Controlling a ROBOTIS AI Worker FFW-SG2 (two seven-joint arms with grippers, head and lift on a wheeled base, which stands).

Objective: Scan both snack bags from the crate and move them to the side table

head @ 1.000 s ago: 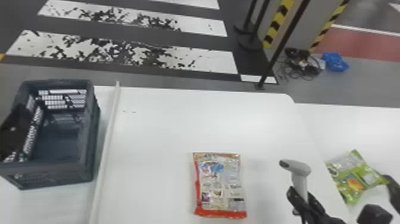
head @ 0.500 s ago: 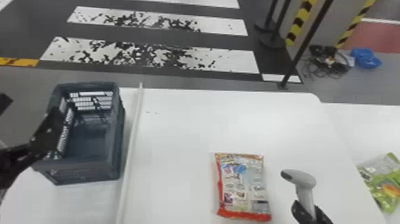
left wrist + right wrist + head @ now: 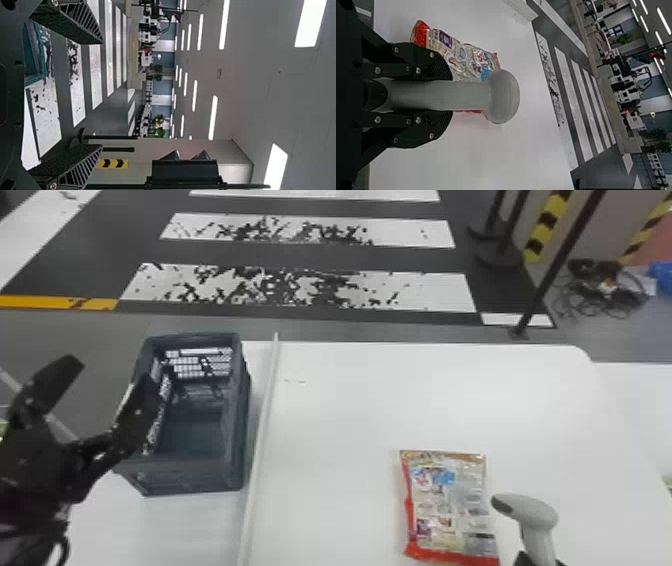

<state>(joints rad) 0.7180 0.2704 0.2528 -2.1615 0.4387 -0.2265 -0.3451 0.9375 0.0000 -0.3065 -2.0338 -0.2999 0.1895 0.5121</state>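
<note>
Head view | red-silver foil bag, five o'clock, awaits side table, scan unclear | black left fingers spread wide, empty; right fingers clamp grey plastic scanner

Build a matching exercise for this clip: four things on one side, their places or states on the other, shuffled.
Things
1. Crate
2. Snack bag
3. Scanner
4. Left gripper

Places or states
A. Held between the fingers of the right gripper
B. Fingers apart, with nothing between them
C. Dark and open-topped, left of the pale strip in the head view
D. Lying on the white table, with red along its edges

Pairs: 1-C, 2-D, 3-A, 4-B
</note>
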